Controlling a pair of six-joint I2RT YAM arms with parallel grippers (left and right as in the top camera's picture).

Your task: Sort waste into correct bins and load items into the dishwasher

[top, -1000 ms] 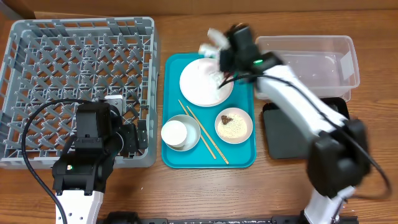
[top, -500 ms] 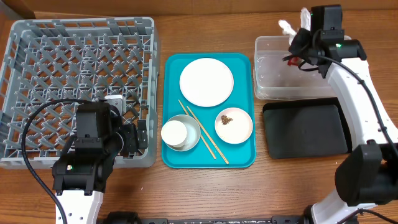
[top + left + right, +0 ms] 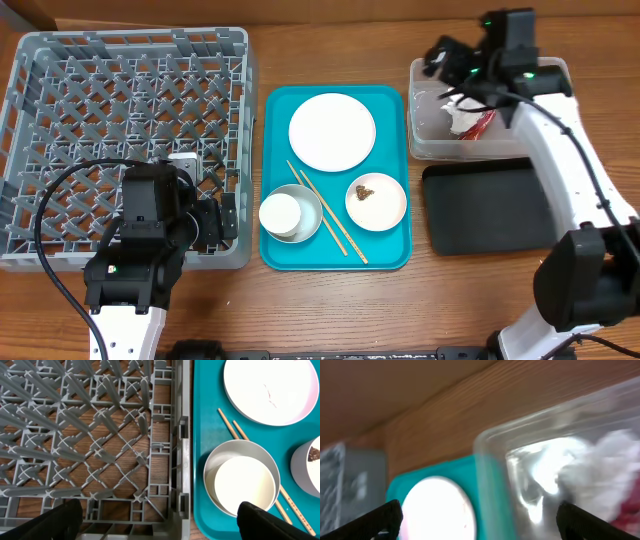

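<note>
While the left gripper (image 3: 160, 522) hovers wide and empty by the lower-right corner of the dish rack (image 3: 60, 60), the right gripper (image 3: 480, 517) hangs equally wide, holding nothing, above the clear tub (image 3: 530, 70) at upper right.
On the teal tray (image 3: 385, 255), mid-frame: cup (image 3: 281, 213) nested in metal bowl (image 3: 311, 199) (hard, slick; I'd pinch a rim), chopsticks (image 3: 330, 215) thin and likely to roll, plate (image 3: 332, 131) flat and breakable, best taken by its edge, small dish (image 3: 385, 208) carrying a brown lump (image 3: 366, 190). Tissue (image 3: 463, 122) and red wrapper (image 3: 484, 122), soft and featherlight, lie in the tub.
</note>
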